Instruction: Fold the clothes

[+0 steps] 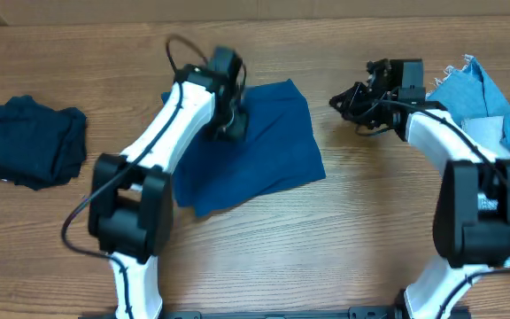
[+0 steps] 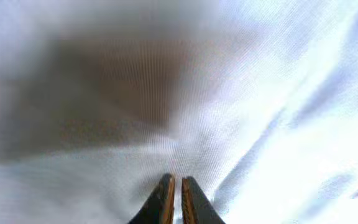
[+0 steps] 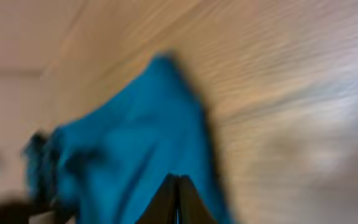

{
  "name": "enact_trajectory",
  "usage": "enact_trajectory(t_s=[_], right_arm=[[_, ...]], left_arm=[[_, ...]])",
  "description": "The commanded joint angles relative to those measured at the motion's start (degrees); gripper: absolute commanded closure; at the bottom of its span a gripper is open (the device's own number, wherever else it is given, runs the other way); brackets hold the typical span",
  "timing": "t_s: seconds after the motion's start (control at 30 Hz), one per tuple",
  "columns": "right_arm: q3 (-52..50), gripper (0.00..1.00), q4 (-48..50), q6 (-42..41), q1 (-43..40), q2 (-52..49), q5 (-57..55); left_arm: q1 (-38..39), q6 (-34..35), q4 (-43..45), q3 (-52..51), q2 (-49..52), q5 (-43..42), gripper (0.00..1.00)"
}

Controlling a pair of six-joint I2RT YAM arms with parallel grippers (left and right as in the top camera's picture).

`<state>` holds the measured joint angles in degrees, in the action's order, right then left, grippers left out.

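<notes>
at table (image 1: 352, 239) centre lies the mid-blue garment (image 1: 268, 146). my left gripper (image 2: 178, 182) moves, shut and empty, above its fabric. my right gripper (image 3: 178, 180), clenched and empty, hovers just beside it.

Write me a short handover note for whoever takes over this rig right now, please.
Left gripper: shut, empty, moving above the mid-blue garment.
Right gripper: shut, empty, beside that garment, apart from it.
Dark navy garment: bundled at left on the table, seemingly done.
Denim pieces: heaped far right, unfolded.
Left to do: finish the mid-blue fold, then the denim.
</notes>
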<state>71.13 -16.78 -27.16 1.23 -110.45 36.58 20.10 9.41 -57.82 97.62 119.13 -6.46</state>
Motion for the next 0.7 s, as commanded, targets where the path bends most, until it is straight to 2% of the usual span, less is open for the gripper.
enact_trajectory(t_s=[0.0,0.13,0.27,0.43,0.57,0.67], right_arm=[[0.1,0.96,-8.8,2.6,5.2,4.6,7.1],[-1.1,0.96,-12.5,3.6,14.3,4.1,-2.2],[-2.7,0.96,-12.0,3.1,19.3,2.9,-10.1],[-2.7,0.96,-15.5,-0.2,18.6,-3.3,-12.1],[-2.7,0.96,-17.9,-6.4,15.1,-5.1,-12.1],[-2.7,0.96,-22.1,-5.2,12.4,-4.9,-12.1]], left_arm=[[-1.9,-2.6,4.2,2.7,-4.8,5.6,0.90],[-3.9,-5.3,5.2,1.8,1.0,5.4,0.96],[-4.3,-7.7,6.4,1.8,7.9,6.1,0.96],[-9.2,-6.1,13.0,2.0,10.1,12.3,0.93],[-15.2,-4.5,13.5,2.5,10.1,11.1,0.93],[-17.9,-5.2,12.3,4.2,10.1,9.3,0.94]])
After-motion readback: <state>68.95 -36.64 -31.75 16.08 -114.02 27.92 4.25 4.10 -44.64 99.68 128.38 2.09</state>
